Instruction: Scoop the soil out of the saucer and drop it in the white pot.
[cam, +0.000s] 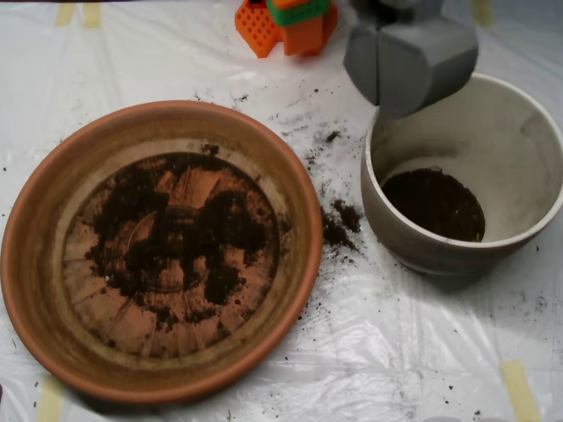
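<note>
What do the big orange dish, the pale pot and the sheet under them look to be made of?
The saucer looks like unglazed terracotta: matte orange, with ridges on its base. The white pot seems ceramic, cream and dusty inside, its outer wall grey-brown. The table cover looks like thin clear plastic film: wrinkled and shiny.

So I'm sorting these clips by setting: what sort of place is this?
Probably an indoor tabletop test bench, not a garden: a clear plastic sheet taped down with masking tape covers the table, with a terracotta saucer of soil and a white pot set on it.
</note>
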Robot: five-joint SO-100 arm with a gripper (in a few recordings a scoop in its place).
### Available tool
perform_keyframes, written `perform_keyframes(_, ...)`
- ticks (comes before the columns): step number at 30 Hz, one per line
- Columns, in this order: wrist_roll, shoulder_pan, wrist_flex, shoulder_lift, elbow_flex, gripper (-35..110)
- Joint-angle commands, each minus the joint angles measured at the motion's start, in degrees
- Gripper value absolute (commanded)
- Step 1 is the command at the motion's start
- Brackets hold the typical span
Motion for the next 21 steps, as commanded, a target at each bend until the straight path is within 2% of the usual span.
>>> perform_keyframes(1, 0.5, -2.7, 3.7, -1.1, -7.4, 27)
perform_keyframes(3, 0.3, -2.7, 4.1, -1.3, -7.1, 42)
perform_keyframes(4, 0.2, -2.6, 4.1, -1.3, -6.6, 45)
perform_keyframes(14, 2.5, 1.1, -0.3, 1.4, 0.5, 50)
perform_keyframes(17, 9.1, 7.3, -1.8, 3.1, 1.4, 51)
perform_keyframes(21, 12.2, 20.3, -5.6, 4.6, 6.2, 53)
